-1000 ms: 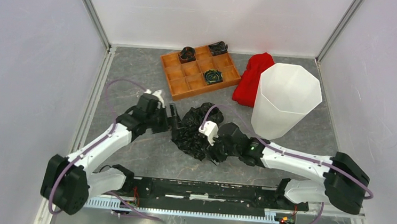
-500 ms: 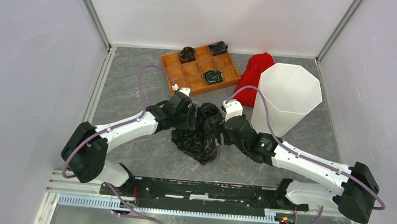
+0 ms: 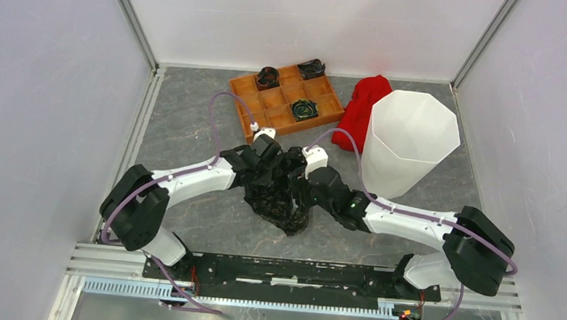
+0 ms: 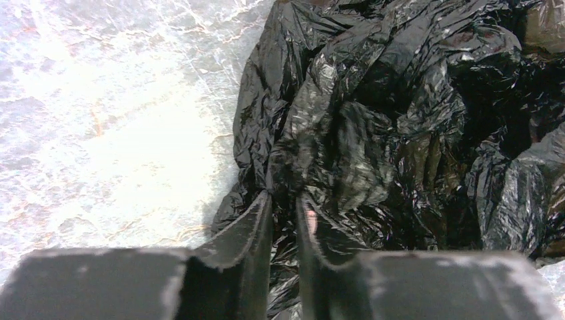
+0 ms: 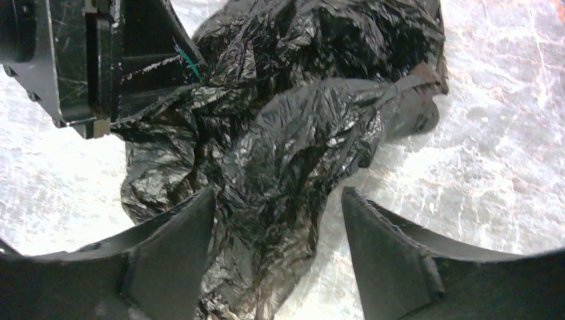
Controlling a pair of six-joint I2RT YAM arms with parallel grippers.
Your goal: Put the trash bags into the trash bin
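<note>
The trash bag (image 3: 283,198) lies crumpled in a glossy black heap on the worktop (image 3: 191,130), directly between my two hands. My left hand (image 4: 283,200) has its fingers pressed almost together, pinching a thin fold at the bag's edge. My right hand (image 5: 276,200) is spread wide, with a bulge of the plastic sitting between its fingers. Through the right wrist camera I see the left hand's black body just ahead and to the left, against the bag. The trash bin (image 3: 408,139) stands upright beyond my right hand and off to its right, apart from the bag. A red cloth (image 3: 361,109) lies beside the bin, and an orange-brown compartment tray (image 3: 269,113) sits beyond my left hand.
</note>
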